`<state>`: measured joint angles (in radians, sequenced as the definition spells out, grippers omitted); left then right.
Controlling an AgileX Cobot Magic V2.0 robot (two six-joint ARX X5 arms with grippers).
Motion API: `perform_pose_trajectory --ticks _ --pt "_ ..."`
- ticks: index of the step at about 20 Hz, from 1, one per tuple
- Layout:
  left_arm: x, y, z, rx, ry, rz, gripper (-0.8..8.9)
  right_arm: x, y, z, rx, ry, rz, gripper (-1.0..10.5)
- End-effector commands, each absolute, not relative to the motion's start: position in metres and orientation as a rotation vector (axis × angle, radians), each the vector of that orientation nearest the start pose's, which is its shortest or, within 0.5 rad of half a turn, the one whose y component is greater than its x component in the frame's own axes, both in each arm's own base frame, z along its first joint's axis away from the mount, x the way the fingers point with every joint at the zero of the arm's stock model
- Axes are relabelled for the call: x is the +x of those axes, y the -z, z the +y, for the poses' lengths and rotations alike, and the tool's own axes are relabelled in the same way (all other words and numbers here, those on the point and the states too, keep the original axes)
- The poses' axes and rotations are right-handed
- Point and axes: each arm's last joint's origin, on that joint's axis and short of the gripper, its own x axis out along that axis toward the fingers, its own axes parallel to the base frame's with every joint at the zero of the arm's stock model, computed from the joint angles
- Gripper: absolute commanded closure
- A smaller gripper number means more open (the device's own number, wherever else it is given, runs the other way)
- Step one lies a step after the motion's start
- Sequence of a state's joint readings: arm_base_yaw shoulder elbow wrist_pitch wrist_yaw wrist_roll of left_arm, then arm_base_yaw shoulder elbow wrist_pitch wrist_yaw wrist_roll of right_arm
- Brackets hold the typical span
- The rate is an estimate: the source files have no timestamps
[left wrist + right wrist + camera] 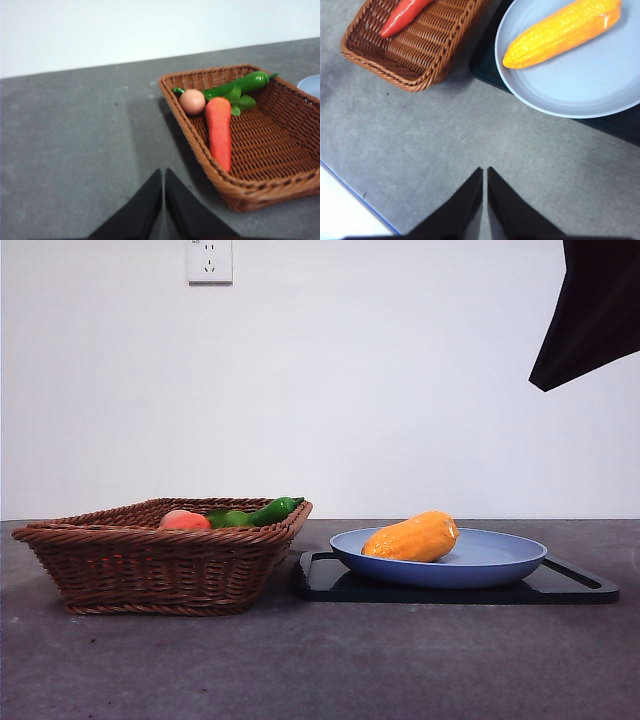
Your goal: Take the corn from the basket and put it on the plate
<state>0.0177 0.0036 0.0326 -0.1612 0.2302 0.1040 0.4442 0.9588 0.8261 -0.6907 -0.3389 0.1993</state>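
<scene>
The orange-yellow corn (412, 538) (563, 32) lies on its side in the light blue plate (500, 558) (580, 85), nothing touching it. The brown wicker basket (150, 565) (280, 145) (420, 50) stands left of the plate. My right gripper (484, 172) hangs shut and empty above bare table, short of the plate; its arm shows as a black shape (590, 315) in the front view's top right corner. Over the table beside the basket, my left gripper (163, 174) is shut with nothing in it.
The plate rests on a flat black tray (570, 585) (485, 62). In the basket lie a peach-pink fruit (184, 521) (192, 101), a green pepper (265, 512) (240, 85) and a red-orange carrot (220, 132) (402, 15). The table's edge (355, 187) runs near the right gripper.
</scene>
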Motion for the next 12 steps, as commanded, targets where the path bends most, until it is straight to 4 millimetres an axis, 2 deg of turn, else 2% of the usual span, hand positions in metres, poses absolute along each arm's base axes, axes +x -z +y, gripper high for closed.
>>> perform_pose_trajectory --ticks 1,12 --pt "0.0947 -0.1534 -0.0046 0.066 0.212 0.15 8.06 0.1633 -0.2804 0.0894 0.141 -0.654 0.9 9.4" --pt "0.0949 -0.1493 -0.0046 0.062 0.213 0.174 8.06 0.1633 -0.2804 0.0894 0.142 -0.654 0.9 9.4"
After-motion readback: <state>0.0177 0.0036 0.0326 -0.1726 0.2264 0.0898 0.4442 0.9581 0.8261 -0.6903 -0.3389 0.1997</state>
